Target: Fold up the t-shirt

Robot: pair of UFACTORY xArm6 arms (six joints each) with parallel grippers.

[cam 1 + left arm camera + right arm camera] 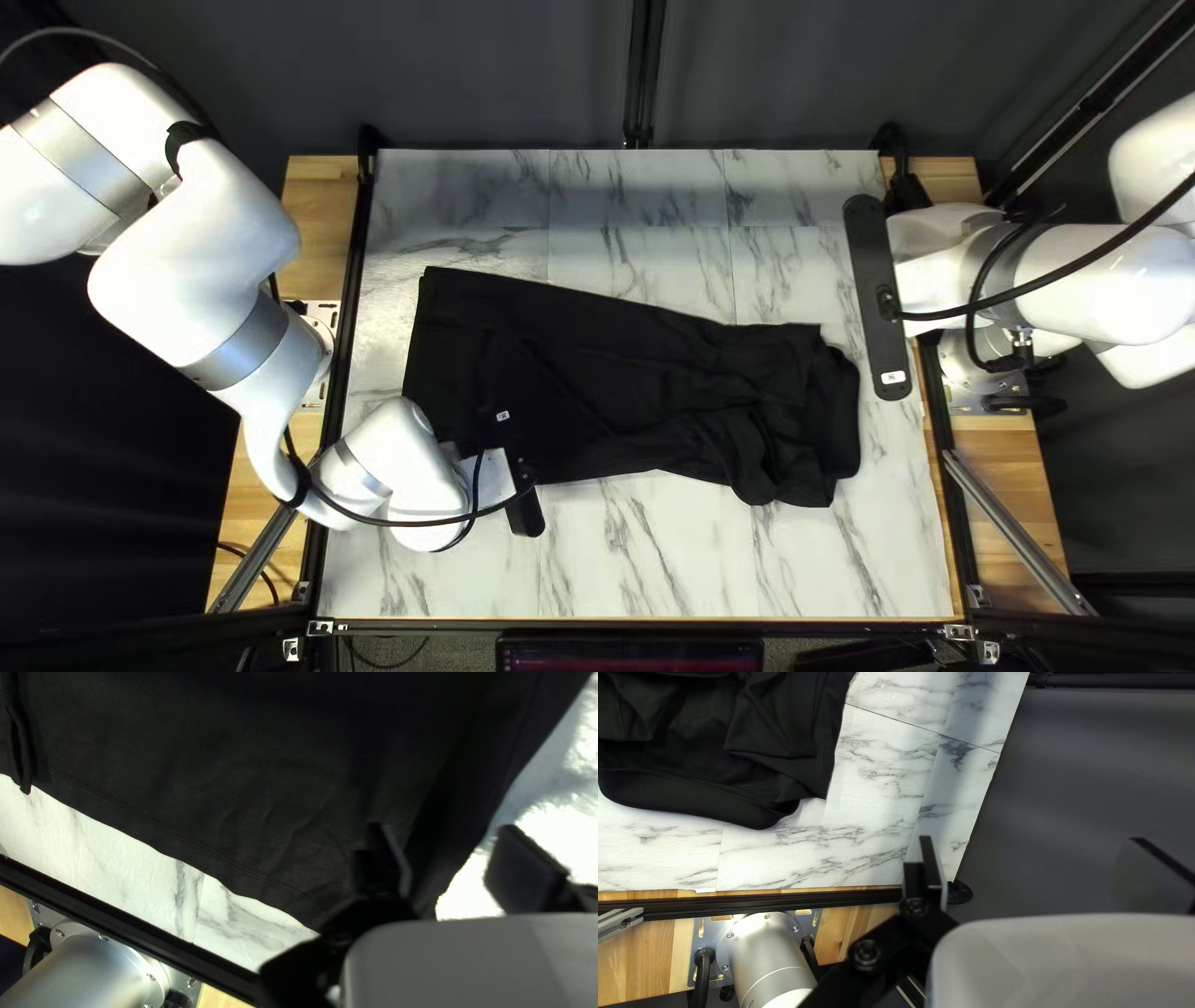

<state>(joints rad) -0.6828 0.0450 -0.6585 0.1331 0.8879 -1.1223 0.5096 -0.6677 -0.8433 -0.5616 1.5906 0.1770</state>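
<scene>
Marble-patterned tabletop [448,199], black garment [598,373] laid across its middle; both grippers open.
Left gripper [525,504]: fingers parted, positioned at the garment's near edge, toward the left of the top left view; in the left wrist view, one finger is seen over the cloth, the other beyond its side edge, with a stitched hem [187,843] close by. Right gripper [879,299]: fingers held wide, apart from the garment, near the tabletop's right edge. Garment: wider end spread at the left, opposite end rumpled and layered, a ribbed band [679,796] exposed there. Dark curtain [772,75] noted behind.
</scene>
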